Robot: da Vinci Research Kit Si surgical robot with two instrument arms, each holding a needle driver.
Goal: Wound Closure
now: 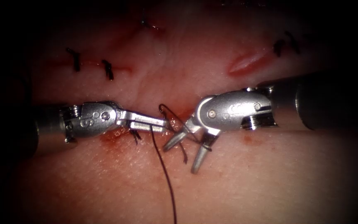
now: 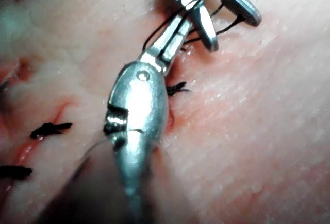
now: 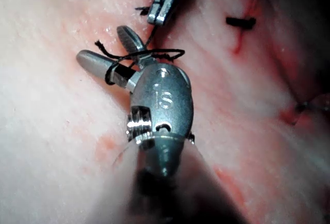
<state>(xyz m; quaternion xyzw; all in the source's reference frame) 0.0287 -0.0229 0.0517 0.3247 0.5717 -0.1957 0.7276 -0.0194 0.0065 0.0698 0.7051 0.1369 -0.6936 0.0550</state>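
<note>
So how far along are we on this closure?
Done: tied stitches sit on the tissue. In hand: left tool shut on thread, which loops round the right tool, jaws open. Left: that loop looks slack, and a cut at upper right gapes open.

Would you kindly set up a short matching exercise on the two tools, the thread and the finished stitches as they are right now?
Things:
1. left end effector
2. right end effector
3. thread
4. finished stitches

States:
A. jaws open, thread looped around them
B. dark short bars across a closed cut, farther up the tissue
C. jaws shut on the thread
D. runs down from the left tool toward the lower edge of the endoscope view

Pairs: 1-C, 2-A, 3-D, 4-B
</note>
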